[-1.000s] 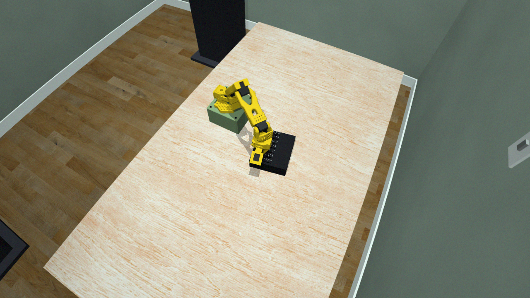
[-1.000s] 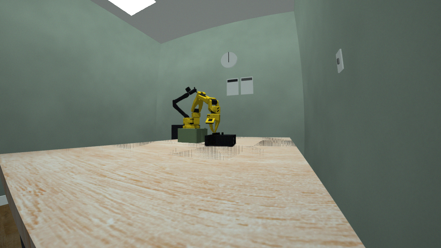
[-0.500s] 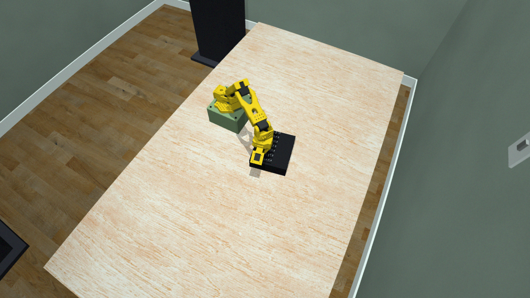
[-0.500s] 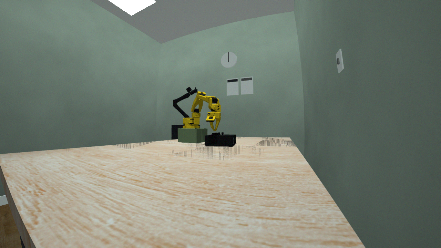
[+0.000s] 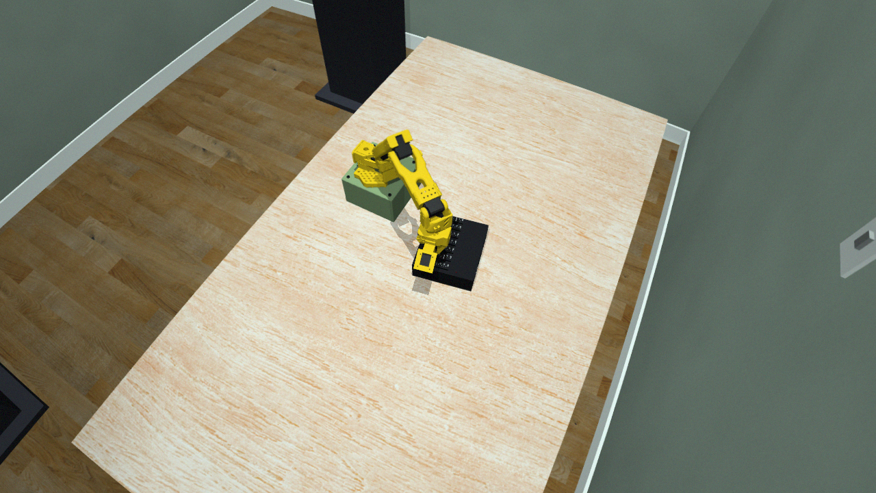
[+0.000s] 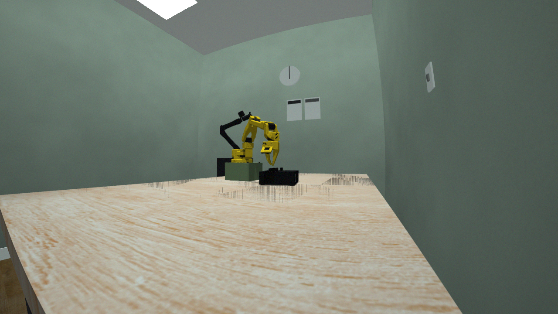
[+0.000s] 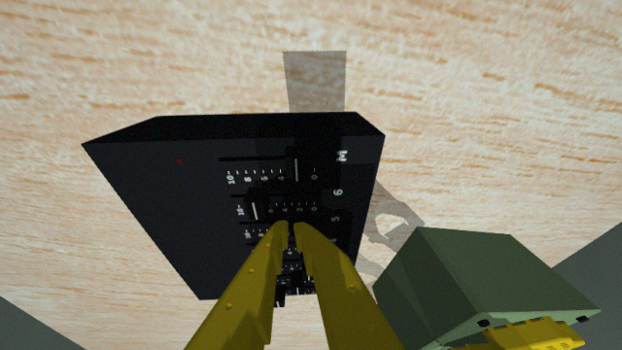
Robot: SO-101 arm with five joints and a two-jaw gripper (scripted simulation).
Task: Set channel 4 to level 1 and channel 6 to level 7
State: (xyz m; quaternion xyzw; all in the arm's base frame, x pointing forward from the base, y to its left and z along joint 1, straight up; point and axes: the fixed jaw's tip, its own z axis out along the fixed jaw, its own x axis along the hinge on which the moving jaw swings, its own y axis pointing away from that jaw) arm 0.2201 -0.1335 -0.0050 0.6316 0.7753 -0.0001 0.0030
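The black lighting desk (image 5: 470, 254) (image 6: 279, 178) (image 7: 160, 190) lies on the table, its scales running from 0 to 10. In the wrist view the channel 6 fader (image 7: 255, 211) shows its white line between the 6 and 10 marks. The master fader (image 7: 296, 170) stands between 0 and 4. My gripper (image 6: 271, 164) (image 7: 291, 225) is shut and empty, its tips a little above the desk's fader area. The fingers hide most of the channel 4 scale, so I cannot tell that fader's level. The lower channels are small and partly covered.
The green base block (image 5: 374, 200) (image 6: 243, 172) (image 7: 437, 272) carries the arm beside the desk. The desk's low black side wall (image 7: 253, 127) faces the wrist view's top. A wall switch (image 5: 860, 245) (image 6: 430, 77) is far from the arm.
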